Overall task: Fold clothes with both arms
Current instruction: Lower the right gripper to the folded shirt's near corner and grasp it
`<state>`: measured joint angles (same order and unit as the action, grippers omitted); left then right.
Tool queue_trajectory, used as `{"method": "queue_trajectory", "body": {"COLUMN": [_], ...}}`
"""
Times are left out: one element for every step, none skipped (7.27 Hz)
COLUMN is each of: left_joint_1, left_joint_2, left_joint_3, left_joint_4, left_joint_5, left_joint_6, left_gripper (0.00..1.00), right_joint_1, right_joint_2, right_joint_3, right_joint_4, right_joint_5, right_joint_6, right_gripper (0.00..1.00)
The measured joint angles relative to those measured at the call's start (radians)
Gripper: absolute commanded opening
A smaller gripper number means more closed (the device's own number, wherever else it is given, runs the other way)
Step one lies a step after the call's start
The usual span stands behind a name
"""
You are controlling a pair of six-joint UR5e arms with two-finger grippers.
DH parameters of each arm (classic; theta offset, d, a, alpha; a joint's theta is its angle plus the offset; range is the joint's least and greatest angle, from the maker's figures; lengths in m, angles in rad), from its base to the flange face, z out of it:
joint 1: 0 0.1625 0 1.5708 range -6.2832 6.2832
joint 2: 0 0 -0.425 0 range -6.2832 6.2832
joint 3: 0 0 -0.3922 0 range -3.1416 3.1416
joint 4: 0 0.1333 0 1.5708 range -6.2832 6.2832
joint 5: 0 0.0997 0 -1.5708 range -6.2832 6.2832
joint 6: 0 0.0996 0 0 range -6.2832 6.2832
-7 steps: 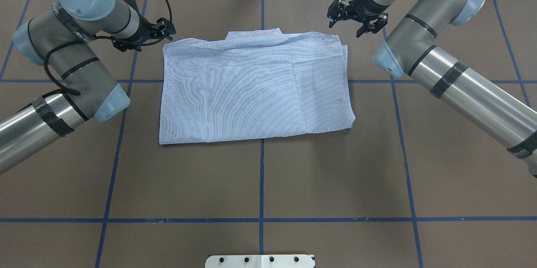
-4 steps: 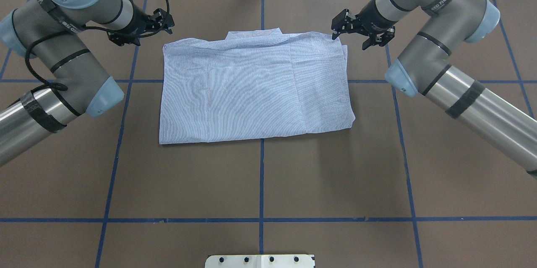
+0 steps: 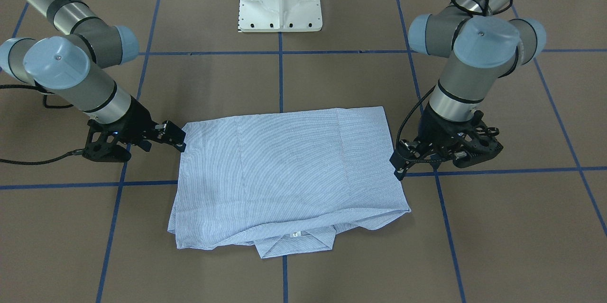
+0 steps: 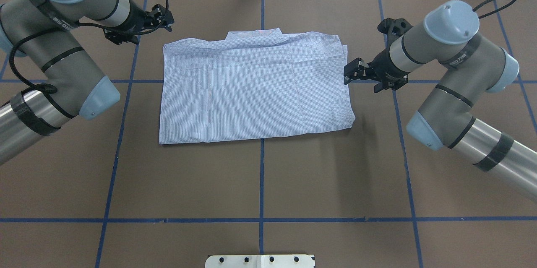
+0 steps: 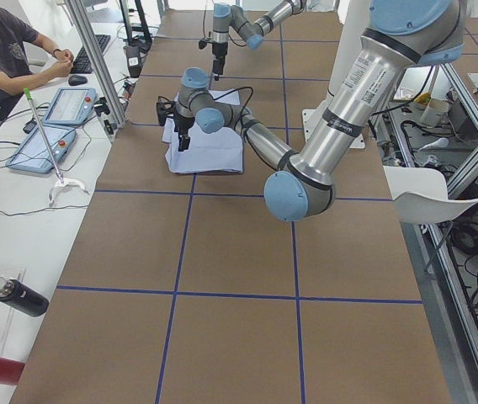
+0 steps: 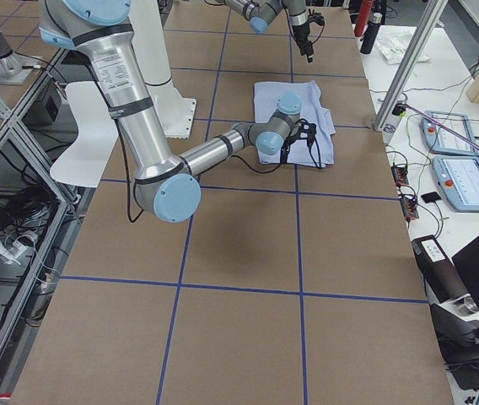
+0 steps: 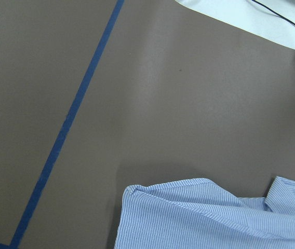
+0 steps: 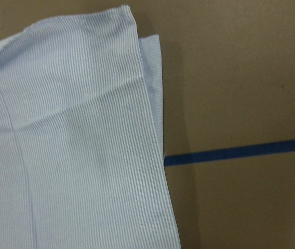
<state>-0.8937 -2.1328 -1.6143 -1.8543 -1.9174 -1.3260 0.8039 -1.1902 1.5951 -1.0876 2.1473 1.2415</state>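
Over on the middle of the brown table we're looking at the striped shirt. It's lying flat, folded into a rough rectangle, with the collar poking out on the side away from the robot and the white neck label showing. We're seeing the left gripper hovering off the shirt's far left corner, clear of the cloth, fingers spread and gripping nothing. The right gripper is pointing at the shirt's right edge about halfway along, also parted and empty. We're seeing that its tips are not touching the fabric. The right wrist camera is staring down at that edge, where a lower layer is peeking out beside a blue tape line. Container-wise, we're spotting a dark bottle standing on the side bench, and we're not making out what's in it.
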Motion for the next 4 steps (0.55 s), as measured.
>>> {"method": "queue_trajectory", "body": {"left_joint_1": [0.000, -0.001, 0.000, 0.000], "left_joint_2": [0.000, 0.000, 0.000, -0.001], "left_joint_3": [-0.025, -0.037, -0.042, -0.043], "left_joint_4": [0.027, 0.041, 0.046, 0.048], "left_joint_5": [0.000, 0.000, 0.000, 0.000], "left_joint_6": [0.000, -0.001, -0.001, -0.001], "left_gripper": [0.99, 0.99, 0.99, 0.99], "right_joint_1": [-0.029, -0.052, -0.073, -0.092], "right_joint_2": [-0.013, -0.020, -0.022, -0.024], "right_joint_3": [0.010, 0.013, 0.013, 0.013], "right_joint_4": [0.000, 0.000, 0.000, 0.000], "right_joint_5": [-0.018, -0.035, -0.053, -0.066], "right_joint_6": [0.001, 0.001, 0.001, 0.001], "right_gripper": [0.97, 0.96, 0.95, 0.92]}}
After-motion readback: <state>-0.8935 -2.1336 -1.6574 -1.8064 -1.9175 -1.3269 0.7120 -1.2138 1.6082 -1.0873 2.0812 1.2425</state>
